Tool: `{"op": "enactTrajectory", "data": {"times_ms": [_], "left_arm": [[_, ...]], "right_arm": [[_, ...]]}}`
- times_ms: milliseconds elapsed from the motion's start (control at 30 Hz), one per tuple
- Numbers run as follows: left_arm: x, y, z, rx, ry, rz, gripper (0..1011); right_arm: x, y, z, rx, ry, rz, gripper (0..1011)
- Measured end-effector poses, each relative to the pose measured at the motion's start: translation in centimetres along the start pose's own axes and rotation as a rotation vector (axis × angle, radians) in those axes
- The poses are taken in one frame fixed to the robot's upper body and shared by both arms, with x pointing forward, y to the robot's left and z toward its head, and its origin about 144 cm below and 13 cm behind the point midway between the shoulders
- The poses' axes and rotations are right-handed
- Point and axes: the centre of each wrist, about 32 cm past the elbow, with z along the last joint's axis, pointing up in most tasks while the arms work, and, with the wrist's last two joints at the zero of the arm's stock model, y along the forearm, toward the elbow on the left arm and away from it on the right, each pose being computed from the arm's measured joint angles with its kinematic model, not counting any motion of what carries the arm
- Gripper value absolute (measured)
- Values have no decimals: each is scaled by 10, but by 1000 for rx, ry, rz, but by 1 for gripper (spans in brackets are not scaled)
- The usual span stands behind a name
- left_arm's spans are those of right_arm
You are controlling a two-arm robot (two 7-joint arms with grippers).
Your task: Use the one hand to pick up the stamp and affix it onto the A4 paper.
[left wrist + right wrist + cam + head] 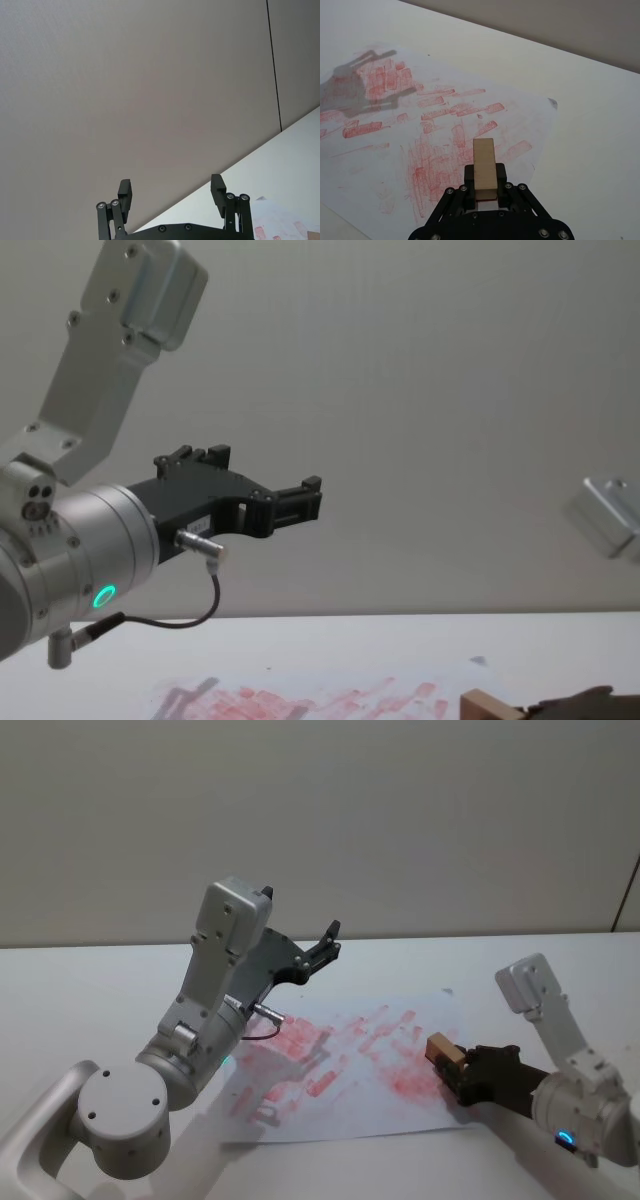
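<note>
The tan wooden stamp [444, 1051] is held in my right gripper [455, 1065], which is shut on it just above the right edge of the A4 paper [340, 1070]. In the right wrist view the stamp [484, 170] sticks out between the black fingers [469, 181] over the sheet's red imprints [445, 150]. The chest view catches a corner of the stamp [487, 706] at its lower edge. My left gripper [327, 942] is raised high above the paper's far left part, open and holding nothing; in its own wrist view the gripper [171, 195] points at the wall.
The white table [90, 990] spreads around the sheet on all sides. A plain wall [400, 810] rises behind the table's far edge. The left arm's shadow falls across the paper's left half [360, 85].
</note>
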Motion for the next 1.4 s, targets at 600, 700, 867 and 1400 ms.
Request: {"op": "enactTrajectory", "data": {"times_ms": [600, 700, 867, 1400], "left_arm": [[0, 0, 0, 0, 0, 0, 1001], [0, 0, 0, 0, 0, 0, 1001], [0, 0, 0, 0, 0, 0, 1001], [0, 0, 0, 0, 0, 0, 1001]], "right_arm": [[-2, 8, 10, 0, 3, -12, 216], [-1, 4, 16, 33, 3, -23, 216], [-1, -6, 26, 92, 5, -51, 216], [5, -75, 14, 160, 79, -207, 216]]}}
